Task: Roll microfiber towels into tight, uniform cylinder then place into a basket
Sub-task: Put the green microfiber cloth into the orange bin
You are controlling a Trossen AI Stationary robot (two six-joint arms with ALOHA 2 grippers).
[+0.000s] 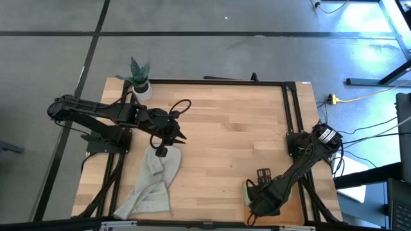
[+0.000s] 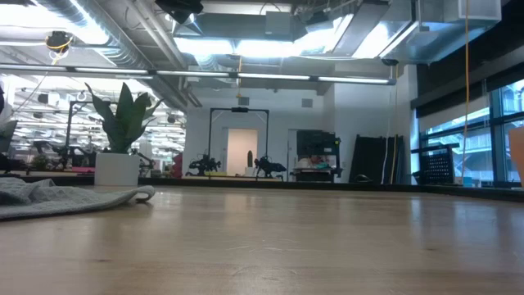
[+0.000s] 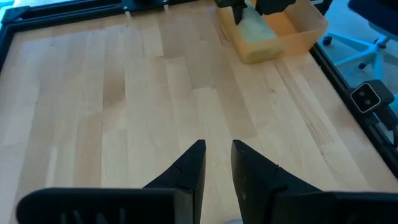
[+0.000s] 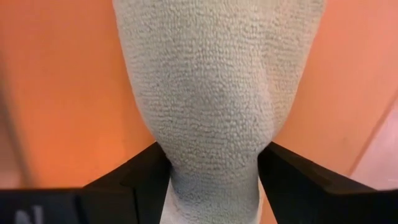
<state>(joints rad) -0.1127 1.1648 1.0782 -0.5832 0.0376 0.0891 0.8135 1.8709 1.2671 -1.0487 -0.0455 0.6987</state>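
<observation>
Lighting's bright and pretty even overall. In the low view the ceiling strip lights [image 2: 270,49] blow out a bit, and the near worktop [image 2: 270,246] is soft and blurry. The high view shows bluish glare on the floor [image 1: 359,45] at upper right. The right wrist view has a strong orange cast.

The right arm [image 1: 289,176] covers most of the basket [image 3: 305,28] from above; the green towel [image 4: 211,93] perhaps touches both fingers [image 4: 143,180], its ends cut off.
</observation>
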